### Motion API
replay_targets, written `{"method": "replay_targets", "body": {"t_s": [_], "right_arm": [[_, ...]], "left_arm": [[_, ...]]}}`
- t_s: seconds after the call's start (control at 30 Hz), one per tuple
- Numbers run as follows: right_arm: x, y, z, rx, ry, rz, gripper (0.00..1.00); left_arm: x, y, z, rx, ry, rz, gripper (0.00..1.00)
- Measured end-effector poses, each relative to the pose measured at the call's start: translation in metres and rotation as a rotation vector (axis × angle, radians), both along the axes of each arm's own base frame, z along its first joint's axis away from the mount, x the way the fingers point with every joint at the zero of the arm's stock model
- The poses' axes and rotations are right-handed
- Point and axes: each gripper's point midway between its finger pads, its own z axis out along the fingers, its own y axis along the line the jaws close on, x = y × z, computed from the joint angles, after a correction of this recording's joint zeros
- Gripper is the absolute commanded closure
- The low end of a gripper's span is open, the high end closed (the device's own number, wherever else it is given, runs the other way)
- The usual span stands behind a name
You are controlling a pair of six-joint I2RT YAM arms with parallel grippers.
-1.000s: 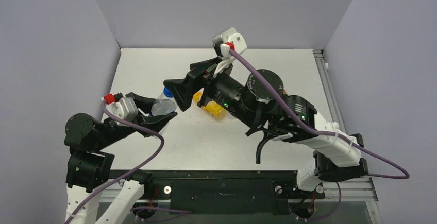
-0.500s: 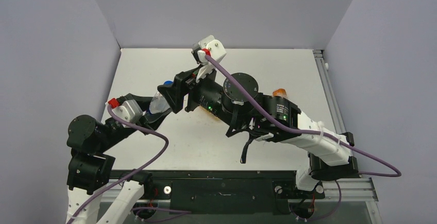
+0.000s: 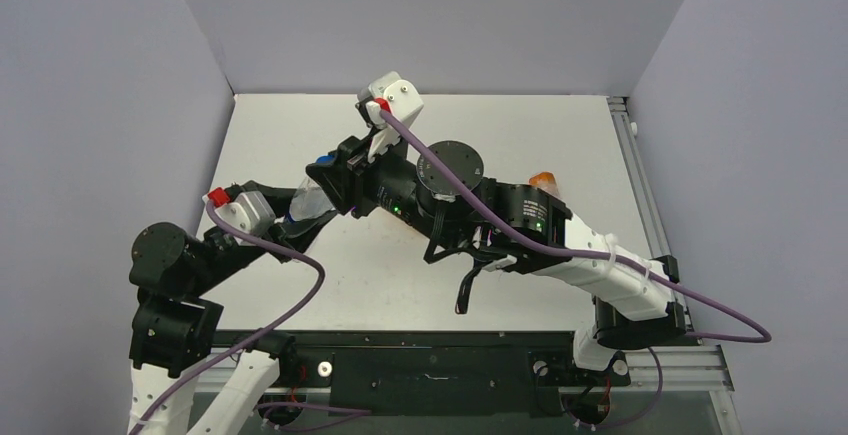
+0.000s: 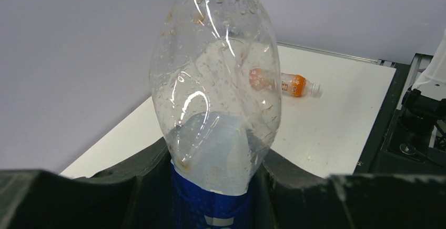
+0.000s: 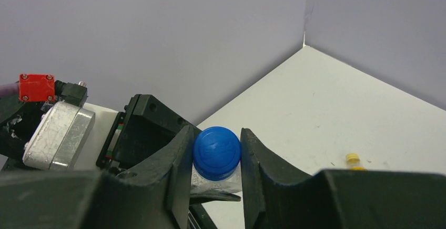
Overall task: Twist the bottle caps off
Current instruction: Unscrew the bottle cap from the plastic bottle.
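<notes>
Here my right gripper (image 5: 216,159) pinches the blue cap (image 5: 215,147). My left gripper (image 4: 214,189) clamps the clear bottle (image 4: 215,81) at its blue label.

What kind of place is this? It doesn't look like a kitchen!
Probably a robot lab test booth: plain grey walls box in a white table, and the left arm and right arm bolted at its near edge work on a clear bottle.

This is a robotics lab test cell: a bare white table (image 3: 560,135) boxed in by plain lilac-grey walls (image 3: 430,15) beyond and beside the right gripper (image 3: 333,177), an aluminium rail (image 3: 640,185) to its right, purple cables (image 3: 322,275) looped behind it.
</notes>
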Motion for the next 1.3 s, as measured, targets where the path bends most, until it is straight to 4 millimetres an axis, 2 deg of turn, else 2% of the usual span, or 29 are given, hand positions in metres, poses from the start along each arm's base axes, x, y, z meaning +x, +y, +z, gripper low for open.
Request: {"method": "replay_targets", "body": {"t_s": [0.07, 0.27, 0.37, 0.57, 0.67, 0.73, 0.77, 0.83, 0.9, 0.97, 1.17, 1.27, 1.3], "right_arm": [[0.001, 0.0, 0.001, 0.001, -0.002, -0.003, 0.9], [-0.001, -0.004, 0.006, 0.008, -0.017, 0.018, 0.98], [-0.016, -0.008, 0.012, 0.005, -0.062, 0.125, 0.99], [-0.066, -0.03, 0.019, 0.017, -0.179, 0.434, 1.0], [-0.077, -0.031, 0.023, 0.041, -0.209, 0.531, 1.0], [-0.08, -0.032, 0.024, 0.049, -0.218, 0.57, 0.81], [-0.081, -0.033, 0.024, 0.05, -0.22, 0.577, 0.57], [-0.08, -0.034, 0.023, 0.049, -0.22, 0.574, 0.26], [-0.076, -0.035, 0.021, 0.042, -0.205, 0.54, 0.2], [-0.067, -0.036, 0.021, 0.042, -0.19, 0.464, 0.19], [-0.031, -0.042, 0.018, 0.068, -0.118, 0.16, 0.18], [-0.015, -0.039, 0.015, 0.058, -0.08, 0.05, 0.19], [-0.01, -0.034, 0.016, 0.057, -0.07, 0.023, 0.23]], "left_arm": [[-0.001, -0.001, 0.0, -0.007, 0.011, -0.006, 0.88], [-0.009, -0.01, 0.005, -0.05, 0.079, -0.073, 0.88], [-0.024, -0.018, 0.01, -0.075, 0.12, -0.157, 0.87], [-0.069, -0.035, 0.02, -0.083, 0.175, -0.413, 0.88], [-0.084, -0.039, 0.024, -0.105, 0.222, -0.503, 0.88], [-0.09, -0.041, 0.025, -0.115, 0.256, -0.546, 0.88], [-0.091, -0.042, 0.025, -0.114, 0.264, -0.562, 0.88], [-0.091, -0.042, 0.024, -0.11, 0.275, -0.575, 0.88], [-0.085, -0.042, 0.022, -0.112, 0.281, -0.548, 0.89], [-0.073, -0.041, 0.016, -0.107, 0.271, -0.489, 0.88], [-0.03, -0.026, -0.007, -0.028, 0.135, -0.241, 0.88], [-0.018, -0.016, -0.021, 0.015, 0.078, -0.146, 0.88], [-0.016, -0.013, -0.023, 0.026, 0.063, -0.122, 0.88]]}}
